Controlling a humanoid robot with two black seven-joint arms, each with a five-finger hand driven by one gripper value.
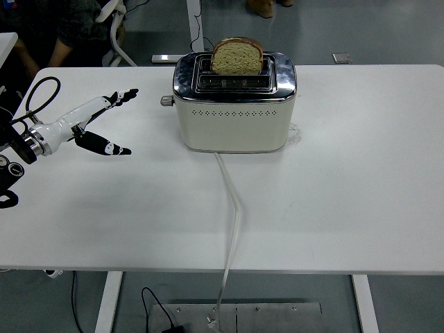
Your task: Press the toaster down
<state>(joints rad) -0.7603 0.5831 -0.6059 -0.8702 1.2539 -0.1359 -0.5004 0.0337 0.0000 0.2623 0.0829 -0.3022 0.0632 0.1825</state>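
The toaster (234,104) is placed at the far middle of the table (347,194), with a bread slice (237,55) raised in its slot and its lever (166,100) on the left end; the left hand (94,125) is held well left of it, fingers spread, nothing grasped.

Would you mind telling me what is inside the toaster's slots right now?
The toaster holds one slice of bread standing upright in the far slot, its top half sticking out. The near slot looks empty. The slice's lower part is hidden inside.
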